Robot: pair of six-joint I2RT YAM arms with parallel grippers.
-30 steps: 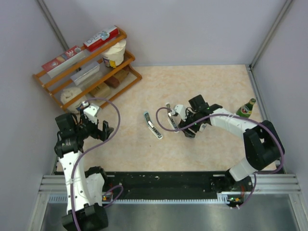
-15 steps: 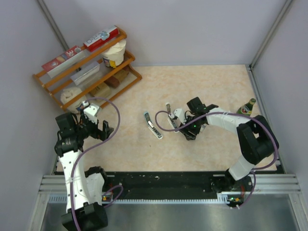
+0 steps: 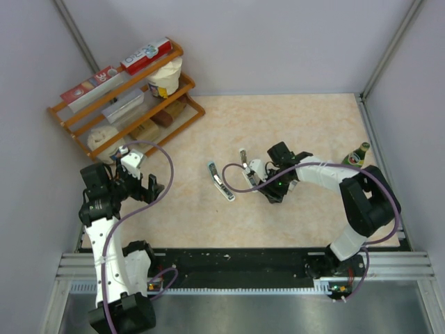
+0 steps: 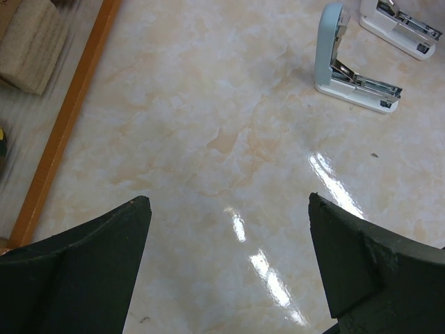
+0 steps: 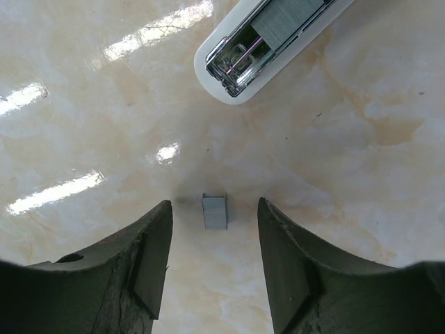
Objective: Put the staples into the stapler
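A tiny grey strip of staples (image 5: pixel 214 211) lies flat on the marble tabletop, right between the fingertips of my right gripper (image 5: pixel 214 206). The jaws are open, with a gap on each side of the strip. Just beyond it lies a white stapler (image 5: pixel 268 42) with its metal magazine exposed. In the top view the right gripper (image 3: pixel 268 186) sits low beside that white stapler (image 3: pixel 245 163). A pale blue stapler (image 3: pixel 220 181) stands hinged open to its left, and both the blue one (image 4: pixel 348 62) and the white one (image 4: pixel 400 21) show in the left wrist view. My left gripper (image 4: pixel 226 205) hangs wide open over bare table.
A wooden shelf (image 3: pixel 125 97) with boxes and a cup stands at the back left; its orange rail (image 4: pixel 69 118) shows near my left gripper. A green bottle (image 3: pixel 357 156) stands by the right wall. Grey walls enclose the table on three sides.
My right gripper has shifted slightly lower, and its jaws have narrowed around the staples. The left arm has stayed still.
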